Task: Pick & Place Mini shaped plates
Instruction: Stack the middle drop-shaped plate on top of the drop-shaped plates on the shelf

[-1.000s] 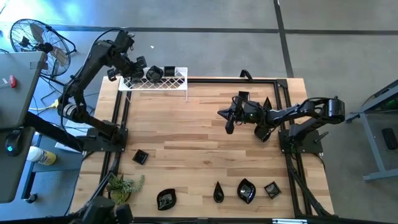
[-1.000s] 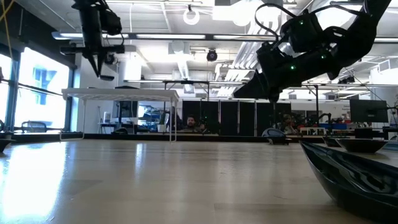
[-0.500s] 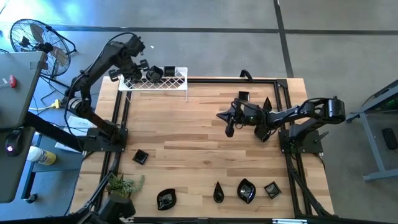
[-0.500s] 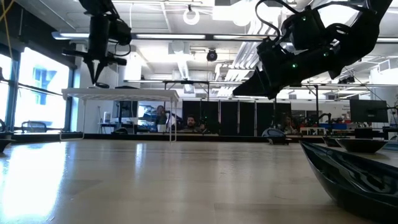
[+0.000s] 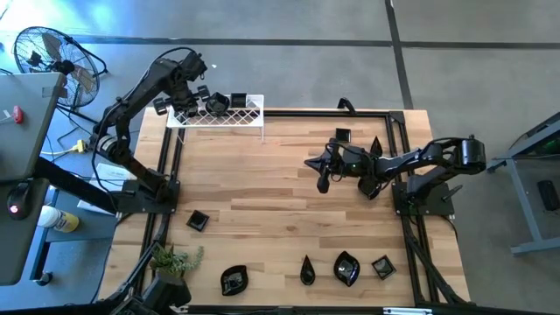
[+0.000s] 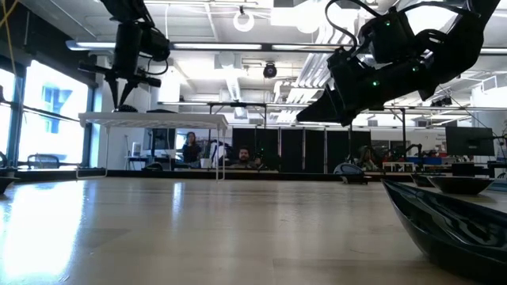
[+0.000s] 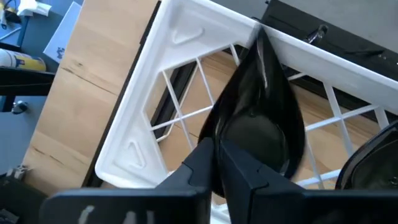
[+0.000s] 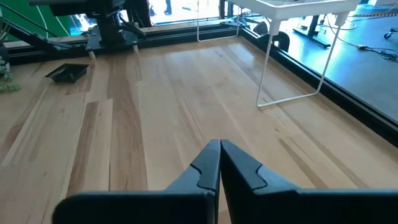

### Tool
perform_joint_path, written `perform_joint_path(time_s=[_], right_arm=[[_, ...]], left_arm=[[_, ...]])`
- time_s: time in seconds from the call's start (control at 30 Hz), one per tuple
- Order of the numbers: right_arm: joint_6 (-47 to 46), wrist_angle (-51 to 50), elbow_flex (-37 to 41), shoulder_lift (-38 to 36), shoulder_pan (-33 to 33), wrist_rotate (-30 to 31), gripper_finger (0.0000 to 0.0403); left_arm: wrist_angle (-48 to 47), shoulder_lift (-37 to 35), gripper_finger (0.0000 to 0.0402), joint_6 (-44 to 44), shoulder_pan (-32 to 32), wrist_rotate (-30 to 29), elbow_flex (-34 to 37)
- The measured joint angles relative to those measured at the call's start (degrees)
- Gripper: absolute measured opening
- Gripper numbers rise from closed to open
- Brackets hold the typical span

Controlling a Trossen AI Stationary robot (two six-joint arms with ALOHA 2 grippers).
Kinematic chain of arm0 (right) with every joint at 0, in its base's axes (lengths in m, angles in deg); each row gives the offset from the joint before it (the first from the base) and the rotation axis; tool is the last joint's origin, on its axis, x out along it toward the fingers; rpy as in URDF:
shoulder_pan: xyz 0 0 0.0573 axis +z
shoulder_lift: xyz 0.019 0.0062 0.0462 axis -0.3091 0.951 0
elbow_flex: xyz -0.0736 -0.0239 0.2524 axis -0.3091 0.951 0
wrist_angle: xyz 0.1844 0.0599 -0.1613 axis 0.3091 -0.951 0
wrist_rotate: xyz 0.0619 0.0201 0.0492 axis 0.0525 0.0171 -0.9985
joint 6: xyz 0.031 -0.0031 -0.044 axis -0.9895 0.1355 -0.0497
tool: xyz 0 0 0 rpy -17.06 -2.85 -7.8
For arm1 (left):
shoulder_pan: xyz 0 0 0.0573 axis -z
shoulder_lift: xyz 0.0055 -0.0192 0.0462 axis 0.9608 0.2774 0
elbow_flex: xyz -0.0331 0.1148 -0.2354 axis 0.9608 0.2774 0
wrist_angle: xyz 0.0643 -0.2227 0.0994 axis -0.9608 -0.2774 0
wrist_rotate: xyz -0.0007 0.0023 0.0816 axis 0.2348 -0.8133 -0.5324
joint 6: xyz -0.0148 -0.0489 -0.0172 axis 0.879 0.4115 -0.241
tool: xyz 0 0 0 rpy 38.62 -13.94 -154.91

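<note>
This place is a robotics lab or workshop inside a big open office hall. The wooden surface (image 5: 289,192) has a black metal frame around it and stands on a grey concrete floor (image 5: 350,52). Beside it are a floor fan (image 5: 48,52) and loose cables. Behind the surface there are long ceiling lights (image 6: 238,47), exposed pipes, rows of desks with monitors (image 6: 467,142), and people (image 6: 192,148) far away.

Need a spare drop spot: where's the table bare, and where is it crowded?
Bare: the wood between the rack, the right gripper and the front row of plates. Crowded: that front edge, the plant corner, and the rack under the left gripper.
</note>
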Motion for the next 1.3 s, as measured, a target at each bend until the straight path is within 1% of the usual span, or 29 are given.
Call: perform_joint_path(time_s=[0.27, 0.37, 0.43, 0.5, 0.6, 0.7, 0.83, 0.9, 1.03, 1.13, 1.3], right_arm=[[-0.2, 0.0, 0.0, 0.0, 0.0, 0.0, 0.0005], [-0.2, 0.0, 0.0, 0.0, 0.0, 0.0, 0.0006], [-0.2, 0.0, 0.0, 0.0, 0.0, 0.0, 0.0005], [-0.3, 0.0, 0.0, 0.0, 0.0, 0.0, 0.0002], [-0.3, 0.0, 0.0, 0.0, 0.0, 0.0, 0.0002], [-0.4, 0.4, 0.0, 0.0, 0.0, 0.0, 0.0006], [-0.4, 1.3, 0.0, 0.0, 0.0, 0.0, 0.0003], [-0.4, 1.5, 0.0, 0.0, 0.0, 0.0, 0.0002], [-0.4, 1.5, 0.0, 0.0, 0.0, 0.0, 0.0005], [-0.4, 1.5, 0.0, 0.0, 0.0, 0.0, 0.0006], [-0.4, 1.5, 0.0, 0.0, 0.0, -0.2, 0.0002]], left_arm=[[-0.6, 0.0, 0.0102, -1.6, 0.0, 0.7, 0.0], [-1.4, 0.0, 0.0117, -2.5, 0.0, 1.5, -0.1], [-2.0, 0.0, 0.0118, -3.3, 0.0, 2.3, -0.6], [-2.2, -0.1, 0.0115, -4.6, 0.0, 3.3, -0.7], [-2.3, -0.6, 0.0099, -9.8, 0.7, 3.5, -0.7], [-1.4, -0.6, 0.0069, -13.8, 2.1, 3.5, -0.8], [3.4, -0.6, 0.0018, -19.2, 3.6, 3.5, -0.8], [5.2, -0.6, 0.0005, -21.2, 3.8, 3.5, -0.8], [5.8, -0.4, 0.0008, -21.6, 3.6, 3.6, -0.6], [5.7, -0.3, 0.0002, -21.6, 3.6, 3.7, 0.5], [5.6, -0.3, 0.0001, -21.6, 3.6, 2.9, 1.3]])
